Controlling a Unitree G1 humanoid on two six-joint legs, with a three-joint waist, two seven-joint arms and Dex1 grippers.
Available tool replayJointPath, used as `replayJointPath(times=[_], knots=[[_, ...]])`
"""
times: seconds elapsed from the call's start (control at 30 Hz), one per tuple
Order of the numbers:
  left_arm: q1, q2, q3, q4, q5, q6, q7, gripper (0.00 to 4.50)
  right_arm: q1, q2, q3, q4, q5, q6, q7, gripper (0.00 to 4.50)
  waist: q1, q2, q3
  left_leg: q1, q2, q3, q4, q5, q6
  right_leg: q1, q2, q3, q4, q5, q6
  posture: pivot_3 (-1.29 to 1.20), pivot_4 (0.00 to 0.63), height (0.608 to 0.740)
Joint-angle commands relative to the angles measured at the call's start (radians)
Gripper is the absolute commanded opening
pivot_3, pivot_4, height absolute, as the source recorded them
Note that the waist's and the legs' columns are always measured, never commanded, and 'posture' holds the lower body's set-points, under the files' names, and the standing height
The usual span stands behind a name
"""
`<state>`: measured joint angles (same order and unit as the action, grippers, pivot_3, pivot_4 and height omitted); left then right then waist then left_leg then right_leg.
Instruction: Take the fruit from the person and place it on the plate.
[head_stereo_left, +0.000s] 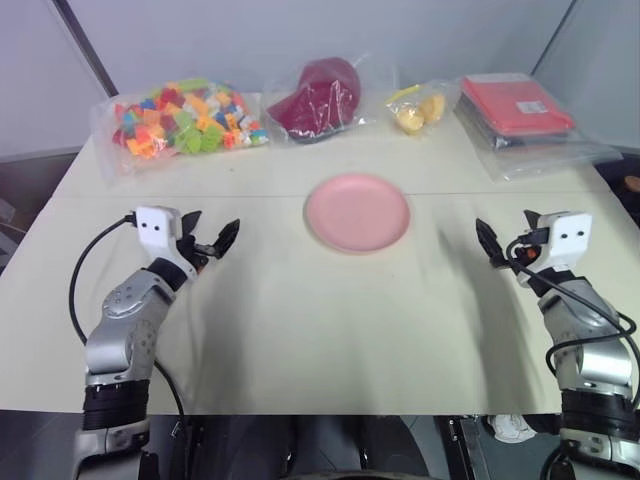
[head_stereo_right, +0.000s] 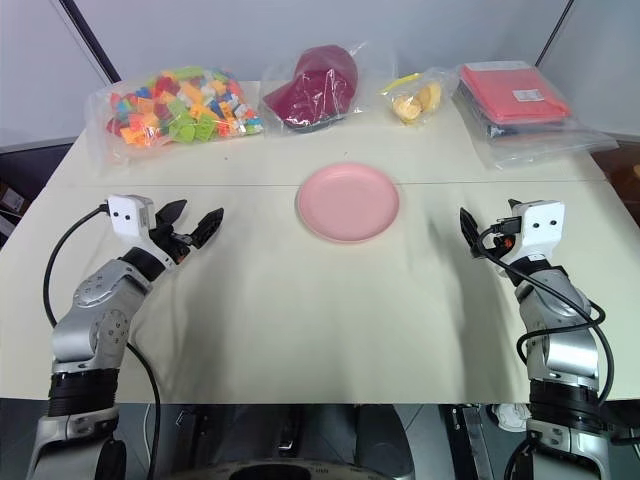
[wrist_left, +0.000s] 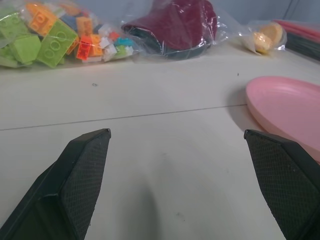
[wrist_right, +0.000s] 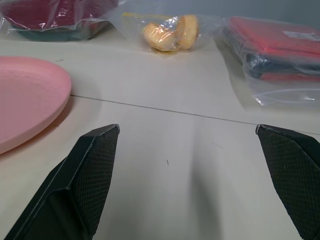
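A plain pink plate (head_stereo_left: 357, 212) with a shallow rim lies bare and flat near the middle of the pale table (head_stereo_left: 300, 340), between the two grippers and a little beyond their fingertips. The left gripper (head_stereo_left: 208, 240) hovers low over the table on one side of it, black fingers (wrist_left: 80, 175) spread wide apart and holding nothing; the right gripper (head_stereo_right: 468, 232) sits on the other side, its fingers (wrist_right: 85, 175) likewise parted and empty. A bare stretch of table separates each set of fingertips from the plate's rim. Past the plate, along the far edge, four clear bags stand in a row: toy bricks (head_stereo_left: 185, 115) in many colours beyond the left fingers, a dark red item (head_stereo_left: 320, 95) straight behind the plate, small pale yellow pieces (head_stereo_left: 420, 110) next to that, and a flat red pack (head_stereo_left: 515, 105) beyond the right fingers. A thin seam (wrist_left: 150, 115) runs across the table between the fingers and the bags.
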<state>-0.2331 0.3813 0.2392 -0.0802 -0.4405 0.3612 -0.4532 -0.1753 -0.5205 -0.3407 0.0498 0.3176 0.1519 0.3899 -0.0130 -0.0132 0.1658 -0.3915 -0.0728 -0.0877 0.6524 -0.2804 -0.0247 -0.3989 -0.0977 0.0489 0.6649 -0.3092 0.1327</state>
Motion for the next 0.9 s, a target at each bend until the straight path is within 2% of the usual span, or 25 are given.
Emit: replayJointPath(times=[0.03, 0.9], knots=[[-0.005, 0.006, 0.009, -0.017, 0.006, -0.026, -0.002, 4.46, -0.003, -0.006, -0.023, -0.030, 0.000, -0.020, -0.002, 4.50, 0.000, 0.000, 0.000, 0.000, 0.000, 0.000, 0.000, 0.000, 0.000, 0.000, 0.000, 0.000, 0.000, 0.000, 0.000, 0.00, 0.150, 0.740], [-0.011, 0.001, 0.024, -0.020, -0.001, -0.030, 0.000, 4.46, 0.010, 0.000, -0.022, -0.037, 0.002, -0.020, -0.006, 4.50, 0.000, 0.000, 0.000, 0.000, 0.000, 0.000, 0.000, 0.000, 0.000, 0.000, 0.000, 0.000, 0.000, 0.000, 0.000, 0.00, 0.150, 0.740]])
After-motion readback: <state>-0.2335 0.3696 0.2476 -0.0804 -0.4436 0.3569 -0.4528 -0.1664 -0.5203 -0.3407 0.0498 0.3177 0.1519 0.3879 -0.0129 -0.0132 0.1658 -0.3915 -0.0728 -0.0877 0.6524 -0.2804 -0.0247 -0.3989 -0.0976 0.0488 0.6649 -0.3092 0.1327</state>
